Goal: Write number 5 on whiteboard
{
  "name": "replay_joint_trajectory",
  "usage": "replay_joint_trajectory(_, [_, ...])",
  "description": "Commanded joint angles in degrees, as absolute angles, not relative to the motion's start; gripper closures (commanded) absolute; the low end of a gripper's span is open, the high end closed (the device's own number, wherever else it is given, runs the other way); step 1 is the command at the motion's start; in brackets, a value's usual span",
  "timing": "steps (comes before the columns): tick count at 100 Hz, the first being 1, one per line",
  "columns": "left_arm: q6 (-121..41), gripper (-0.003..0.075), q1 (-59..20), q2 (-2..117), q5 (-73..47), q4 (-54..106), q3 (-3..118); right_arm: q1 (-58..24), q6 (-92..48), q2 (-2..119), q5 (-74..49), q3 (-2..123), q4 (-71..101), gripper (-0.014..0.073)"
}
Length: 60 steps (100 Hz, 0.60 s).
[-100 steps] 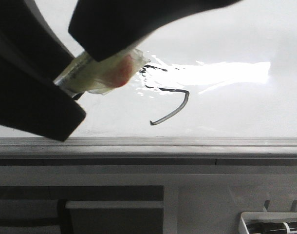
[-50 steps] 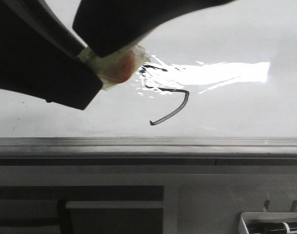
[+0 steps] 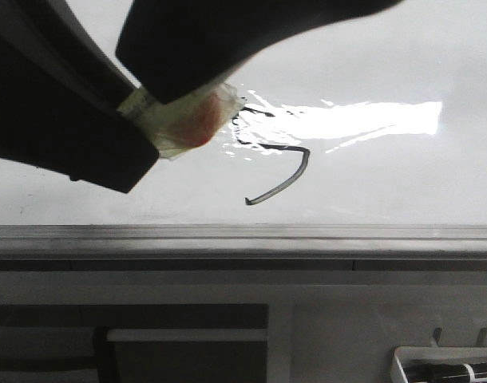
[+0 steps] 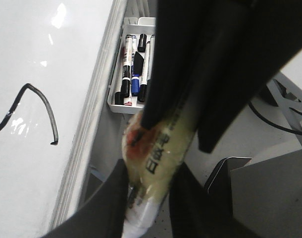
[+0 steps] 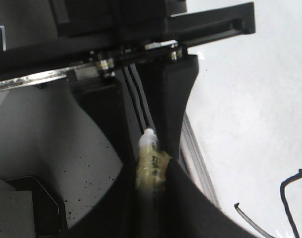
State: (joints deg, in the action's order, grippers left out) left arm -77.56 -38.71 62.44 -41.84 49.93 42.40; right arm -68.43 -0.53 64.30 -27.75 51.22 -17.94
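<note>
Glossy white whiteboard (image 3: 403,175) with a grey metal rim strip fills the background, bright glare patch across it. Thin black hand-drawn number 5 (image 3: 279,167) sits near the board's lower rim: short top stroke, angular bend, hooked tail all visible, so the figure looks complete. Both wrist views show a gripper clamped on one tape-wrapped marker pen with a reddish patch (image 4: 153,158): left gripper (image 4: 156,163), right gripper (image 5: 152,168). Compared with half a second ago the dark gripper mass in the front view has shifted slightly, the pen's taped end staying just beside the 5's top stroke; no new ink has appeared. Likely writing is finished and the pen is being passed between the grippers. Small white tray of markers (image 4: 132,69) sits below the rim.
</note>
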Motion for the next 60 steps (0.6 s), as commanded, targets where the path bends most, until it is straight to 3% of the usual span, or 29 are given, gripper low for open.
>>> replay_joint_trajectory(1, [-73.7, 0.0741, -38.8, 61.8, -38.9, 54.9, 44.2, -68.4, -0.8, 62.8, -24.0, 52.8, -19.3, 0.0594])
replay_joint_trajectory(8, [-73.7, 0.0741, -38.8, 61.8, -38.9, 54.9, 44.2, -68.4, -0.8, 62.8, -24.0, 52.8, -19.3, 0.0487])
replay_joint_trajectory(20, [-73.7, 0.0741, -38.8, 61.8, -38.9, 54.9, 44.2, -68.4, -0.8, 62.7, -24.3, 52.8, -19.4, 0.0228])
replay_joint_trajectory(30, [-73.4, 0.0741, -38.8, 61.8, -38.9, 55.0, 44.2, -68.4, -0.8, 61.4, -25.3, 53.6, -20.1, 0.0099])
replay_joint_trajectory(50, [-68.7, 0.0741, -38.8, 61.8, -36.7, 54.9, 44.2, -68.2, -0.4, 55.4, -26.4, 54.7, -23.6, 0.0109])
replay_joint_trajectory(60, [-62.6, 0.0741, -38.8, 61.8, -30.4, 54.9, 43.5, -66.9, 2.8, 51.4, -26.6, 54.7, -23.6, 0.0196])
